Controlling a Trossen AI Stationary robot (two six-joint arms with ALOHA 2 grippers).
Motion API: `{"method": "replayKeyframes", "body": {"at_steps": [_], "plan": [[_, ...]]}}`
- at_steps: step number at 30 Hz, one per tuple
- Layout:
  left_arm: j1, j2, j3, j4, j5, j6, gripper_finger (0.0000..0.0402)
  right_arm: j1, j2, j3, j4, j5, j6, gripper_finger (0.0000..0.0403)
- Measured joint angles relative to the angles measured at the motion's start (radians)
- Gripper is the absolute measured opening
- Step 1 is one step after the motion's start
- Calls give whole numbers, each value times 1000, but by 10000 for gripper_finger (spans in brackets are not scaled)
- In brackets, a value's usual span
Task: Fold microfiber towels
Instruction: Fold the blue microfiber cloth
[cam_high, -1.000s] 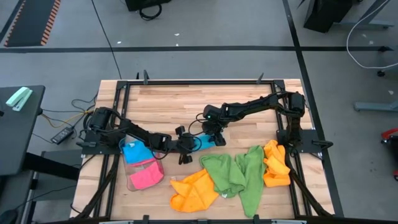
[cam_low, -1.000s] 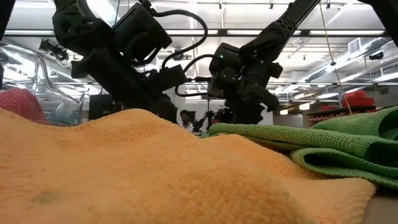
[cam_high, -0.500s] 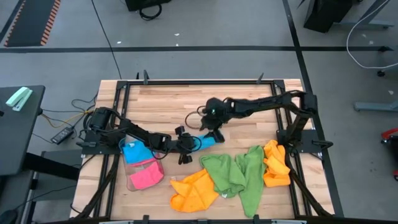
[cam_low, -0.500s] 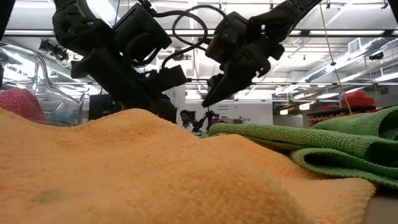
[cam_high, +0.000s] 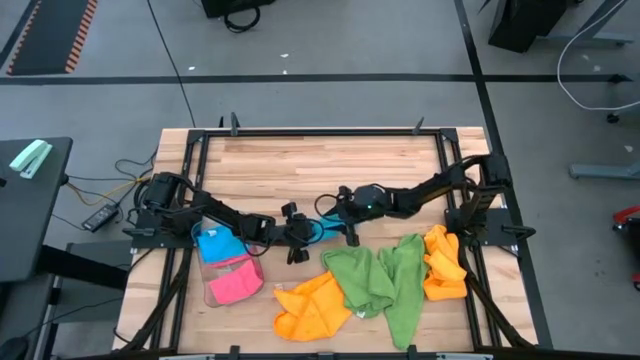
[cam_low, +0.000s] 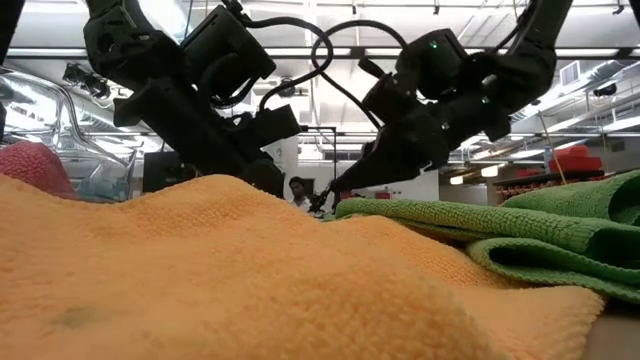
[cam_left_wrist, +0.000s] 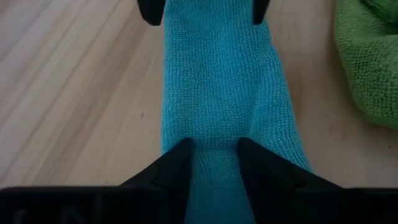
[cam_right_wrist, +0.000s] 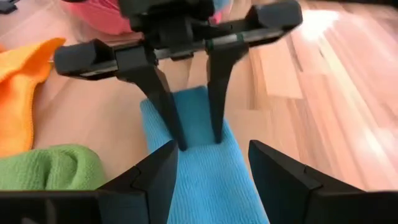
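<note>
Blue towel lies mid-table as a narrow folded strip between my two grippers. Left gripper has its tips planted on one end, fingers apart; it looks released, nothing pinched that I can see. Right gripper is at the other end, fingers spread wide and straddling the strip, not clamped on it.

Progress, my read: early to middle. This strip is part-folded and likely needs one more fold. The tray on the left already holds a blue towel and a pink one, which look done. Still crumpled along the near edge: orange, two greens, and another orange by the right arm's base.

Room: the far half of the table is bare wood, with plenty of space there. The near side is tight, since the green pile sits just beside the strip. The tray is close behind the left wrist, and the grippers are near each other, so clash risk if either swings
</note>
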Motion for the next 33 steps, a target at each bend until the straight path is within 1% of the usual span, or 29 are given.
{"method": "replayKeyframes", "body": {"at_steps": [4, 6, 9, 11, 17, 23, 27, 33], "plan": [[1, 0, -1, 3, -3, 0, 158, 9, 13, 0, -27, 24, 4, 206], [1, 0, -1, 5, -3, 0, 163, 15, 24, 5, -8, 32, 4, 206], [1, 0, -1, 5, -4, 0, 168, 26, 45, 5, -48, 83, 4, 206], [1, 0, -1, 4, -3, 0, 169, 30, 59, 2, -109, 113, 9, 206], [1, 0, 0, 3, -3, 0, 173, 21, 58, 5, -147, 109, 28, 206], [1, 0, 0, 2, -3, 1, 194, 19, 58, 5, -156, 101, 45, 209], [1, 0, 0, 2, -3, 0, 209, 19, 58, 6, -173, 90, 50, 235], [-1, 0, 0, 1, -3, -18, 215, 19, 58, 5, -183, 82, 68, 297]]}}
